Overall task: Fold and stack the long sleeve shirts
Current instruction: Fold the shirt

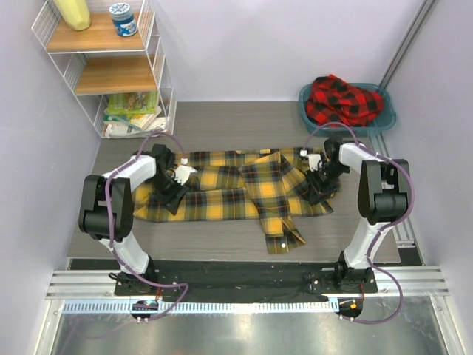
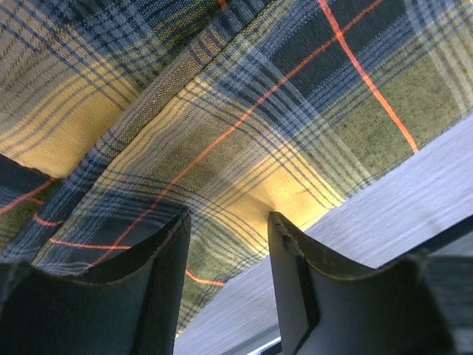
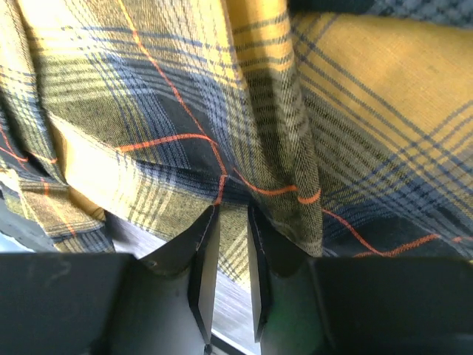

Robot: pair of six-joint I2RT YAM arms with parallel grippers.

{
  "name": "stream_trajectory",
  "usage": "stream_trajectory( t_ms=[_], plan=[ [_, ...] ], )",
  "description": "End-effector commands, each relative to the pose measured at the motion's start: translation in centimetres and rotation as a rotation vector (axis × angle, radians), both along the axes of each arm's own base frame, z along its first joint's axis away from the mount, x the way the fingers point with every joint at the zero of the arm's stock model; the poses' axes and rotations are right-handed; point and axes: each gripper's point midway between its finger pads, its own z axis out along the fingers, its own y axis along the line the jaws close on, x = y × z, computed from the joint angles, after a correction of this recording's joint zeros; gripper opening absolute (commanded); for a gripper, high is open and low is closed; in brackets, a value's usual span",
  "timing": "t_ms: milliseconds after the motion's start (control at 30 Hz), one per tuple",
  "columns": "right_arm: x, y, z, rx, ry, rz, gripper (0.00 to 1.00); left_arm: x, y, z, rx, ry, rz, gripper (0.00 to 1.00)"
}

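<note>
A yellow-and-black check long sleeve shirt (image 1: 222, 196) lies spread across the table, one sleeve (image 1: 282, 235) trailing toward the near edge. My left gripper (image 1: 176, 194) rests low at the shirt's left end. Its jaws stand open in the left wrist view (image 2: 225, 218), with the cloth's edge (image 2: 244, 111) just past the tips and nothing between them. My right gripper (image 1: 316, 185) sits on the shirt's right end. A narrow gap shows between its jaws (image 3: 233, 211), and folds of the plaid cloth (image 3: 355, 96) bunch at the tips. A red-and-black check shirt (image 1: 341, 100) lies crumpled in the basin.
The teal basin (image 1: 388, 118) stands at the back right corner. A white wire shelf (image 1: 111, 66) with jars and packets stands at the back left. Walls close in on both sides, and a rail (image 1: 244, 285) runs along the near edge.
</note>
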Motion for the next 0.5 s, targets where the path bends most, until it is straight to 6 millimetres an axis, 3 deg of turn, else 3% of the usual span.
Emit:
stream_trajectory(
  t_ms=[0, 100, 167, 200, 233, 267, 333, 367, 400, 467],
  plan=[
    [-0.8, -1.5, -1.0, -0.073, -0.017, 0.035, 0.28, -0.3, 1.9, -1.4, 0.050, 0.029, -0.080, 0.48],
    [-1.1, -0.6, 1.5, -0.022, -0.063, 0.050, 0.34, -0.9, -0.5, 1.0, -0.100, -0.008, -0.120, 0.50],
    [-0.8, 0.7, 4.8, 0.053, -0.145, 0.051, 0.38, -0.1, -2.2, 4.2, -0.196, -0.111, -0.143, 0.58],
    [-0.5, 1.2, 6.3, 0.090, -0.184, 0.057, 0.44, -0.1, -3.1, 5.6, -0.250, -0.138, -0.151, 0.62],
    [-0.5, 1.6, 8.3, 0.112, -0.243, 0.056, 0.48, 0.2, -4.5, 7.2, -0.332, -0.182, -0.163, 0.84],
    [-0.6, 2.0, 9.0, 0.131, -0.262, 0.056, 0.54, 0.2, -5.6, 9.5, -0.378, -0.264, -0.197, 0.97],
    [-1.0, 2.5, 9.9, 0.152, -0.280, 0.052, 0.59, 0.6, -7.5, 11.4, -0.407, -0.377, -0.254, 1.00],
    [-1.1, 2.7, 10.2, 0.155, -0.274, 0.044, 0.59, -0.1, -10.0, 12.8, -0.407, -0.455, -0.345, 1.00],
    [-1.4, 3.0, 10.3, 0.175, -0.255, 0.044, 0.58, 0.2, -11.4, 13.3, -0.396, -0.529, -0.397, 1.00],
    [-2.0, 3.4, 10.3, 0.197, -0.211, 0.021, 0.57, -1.5, -15.4, 13.7, -0.322, -0.617, -0.562, 1.00]
  ],
)
